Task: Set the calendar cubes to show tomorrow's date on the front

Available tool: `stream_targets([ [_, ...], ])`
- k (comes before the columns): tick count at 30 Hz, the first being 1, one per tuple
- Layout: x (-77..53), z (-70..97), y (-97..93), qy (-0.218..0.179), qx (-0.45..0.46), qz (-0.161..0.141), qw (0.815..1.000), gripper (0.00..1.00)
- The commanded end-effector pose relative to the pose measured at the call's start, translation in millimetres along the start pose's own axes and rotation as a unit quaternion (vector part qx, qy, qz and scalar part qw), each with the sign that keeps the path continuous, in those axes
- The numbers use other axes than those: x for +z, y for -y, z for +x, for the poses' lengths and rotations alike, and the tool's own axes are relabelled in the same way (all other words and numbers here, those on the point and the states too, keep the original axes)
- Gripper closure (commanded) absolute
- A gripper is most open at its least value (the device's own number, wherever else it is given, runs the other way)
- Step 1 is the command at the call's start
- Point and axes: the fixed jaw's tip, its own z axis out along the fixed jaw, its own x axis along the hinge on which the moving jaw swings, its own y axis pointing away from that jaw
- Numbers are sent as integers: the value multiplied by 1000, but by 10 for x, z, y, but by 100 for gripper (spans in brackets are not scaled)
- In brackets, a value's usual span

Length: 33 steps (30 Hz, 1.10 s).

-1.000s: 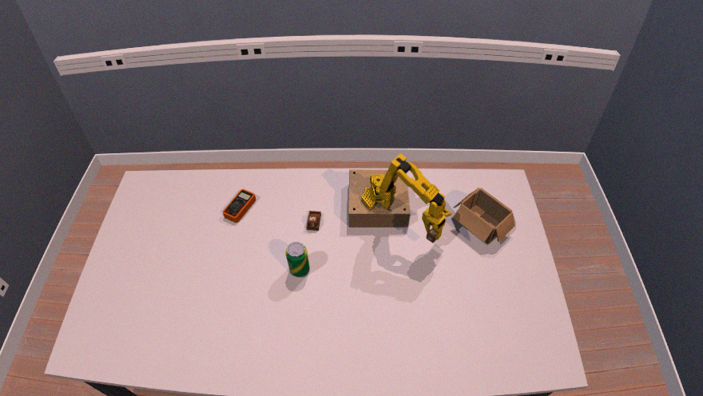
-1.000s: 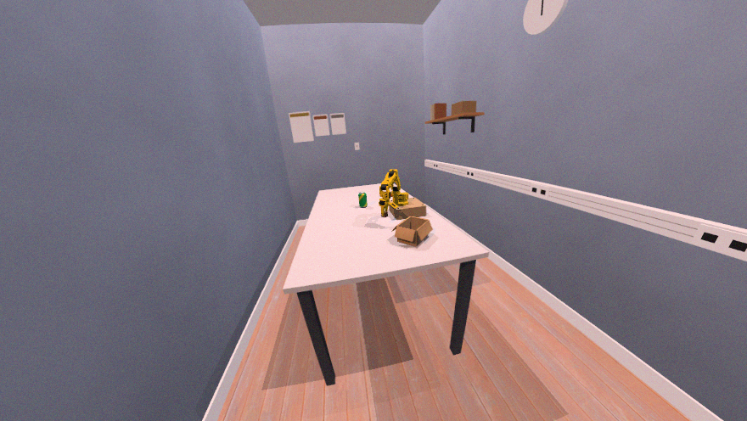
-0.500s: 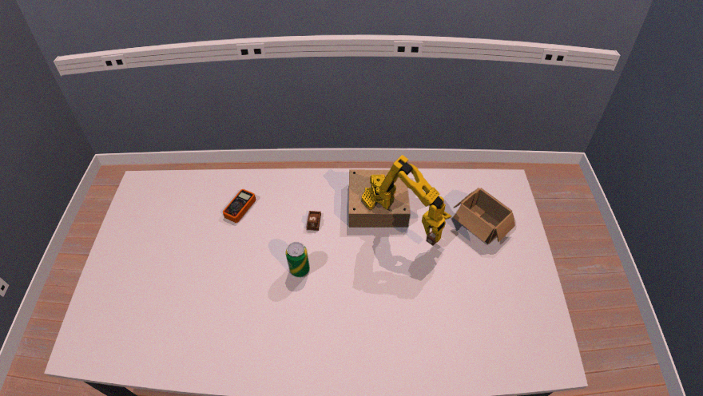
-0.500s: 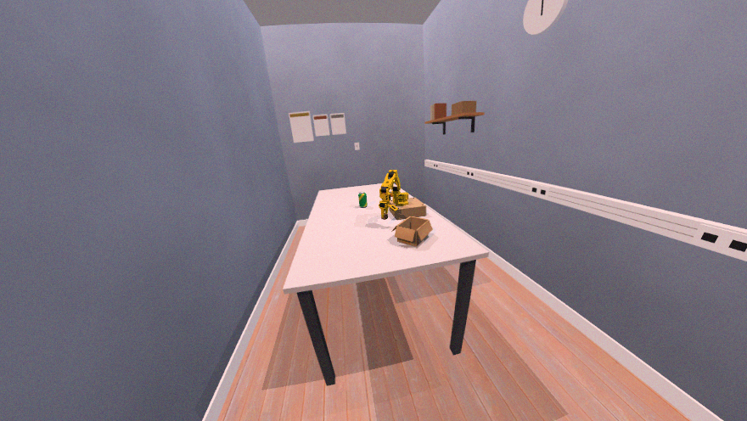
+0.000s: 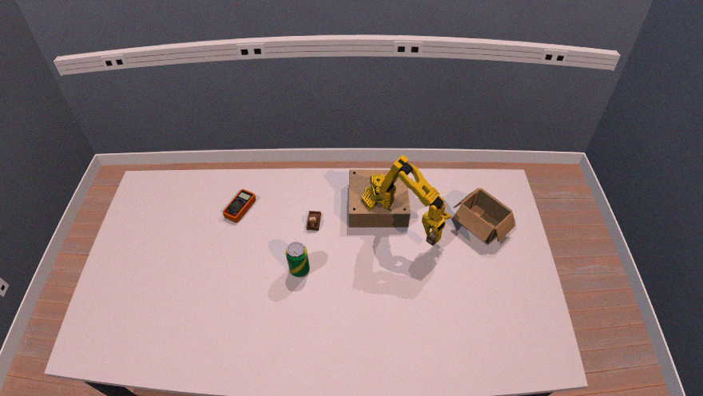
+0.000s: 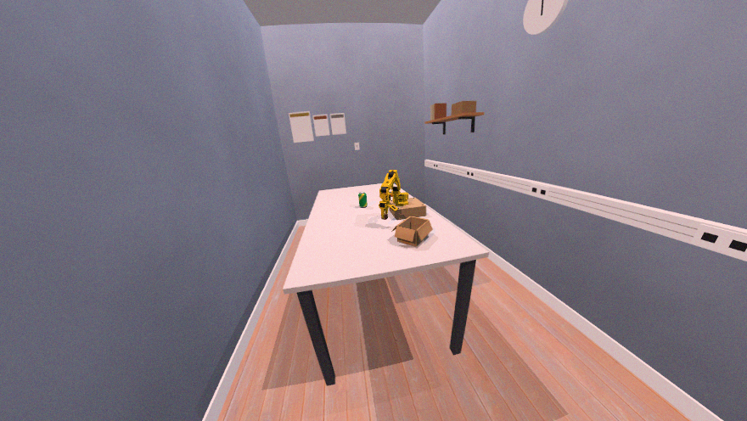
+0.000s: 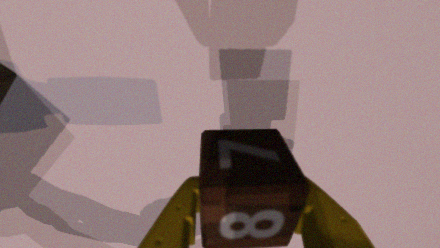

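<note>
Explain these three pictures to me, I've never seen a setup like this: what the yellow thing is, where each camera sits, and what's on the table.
The yellow thing is a small robot arm bolted to a wooden block. One picture looks down from above, one looks across the room, and one rides on the arm's wrist. On the white table lie an orange multimeter, a green can, an open cardboard box and a small brown calendar piece. The pincer is shut on a dark wooden cube bearing the digits 7 and 8.
</note>
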Motion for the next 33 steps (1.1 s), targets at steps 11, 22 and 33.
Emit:
stream_targets([
  [11,111,-44,-127,-2,-14,-29,999,100],
  [22,111,-44,-127,-2,-14,-29,999,100],
  [33,167,-44,-130,-2,-14,-29,999,100],
])
